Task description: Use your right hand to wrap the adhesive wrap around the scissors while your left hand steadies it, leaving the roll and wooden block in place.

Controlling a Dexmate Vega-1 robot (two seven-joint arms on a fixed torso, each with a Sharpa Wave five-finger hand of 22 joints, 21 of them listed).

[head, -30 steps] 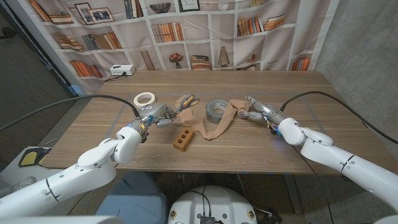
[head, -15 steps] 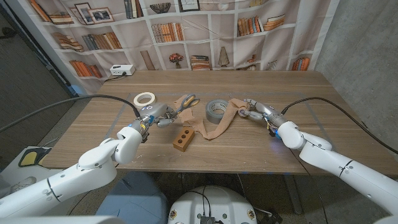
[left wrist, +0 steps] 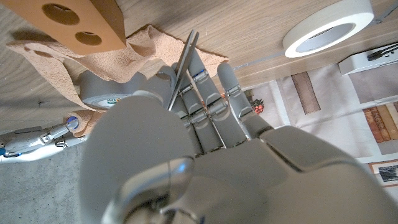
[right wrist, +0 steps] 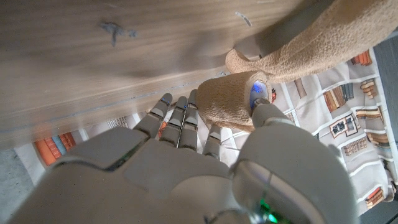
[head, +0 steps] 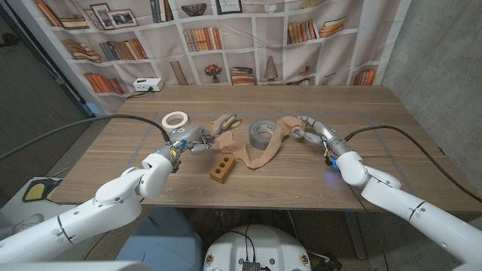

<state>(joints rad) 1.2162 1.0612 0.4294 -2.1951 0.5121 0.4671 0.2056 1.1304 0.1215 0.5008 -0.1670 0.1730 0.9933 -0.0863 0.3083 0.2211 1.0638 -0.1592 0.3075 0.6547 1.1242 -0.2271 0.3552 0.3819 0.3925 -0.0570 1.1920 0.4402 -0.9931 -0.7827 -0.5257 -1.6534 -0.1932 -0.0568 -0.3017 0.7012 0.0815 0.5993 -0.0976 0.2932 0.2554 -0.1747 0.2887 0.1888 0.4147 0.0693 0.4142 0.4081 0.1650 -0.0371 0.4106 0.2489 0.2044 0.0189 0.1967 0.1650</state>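
The scissors (head: 224, 123), with yellow and grey handles, lie left of the table's middle. My left hand (head: 188, 138) grips them at the near end; their metal blade (left wrist: 182, 65) passes between its fingers (left wrist: 211, 106). A tan adhesive wrap strip (head: 262, 153) trails from the scissors across the table to my right hand (head: 312, 132). That hand is still part open around the small wrap roll (right wrist: 231, 99), and the strip (right wrist: 323, 43) leads away from it. A grey tape roll (head: 262, 132) lies between the hands. The wooden block (head: 222, 168) with holes sits near the front.
A white tape roll (head: 175, 119) lies behind my left hand. A white power strip (head: 147, 85) sits at the far left table edge. A bookshelf-print curtain hangs behind the table. Cables run from both arms.
My right forearm has swung inward to the left while its hand stays at about the same spot with the wrap roll. The left hand and scissors have not moved.
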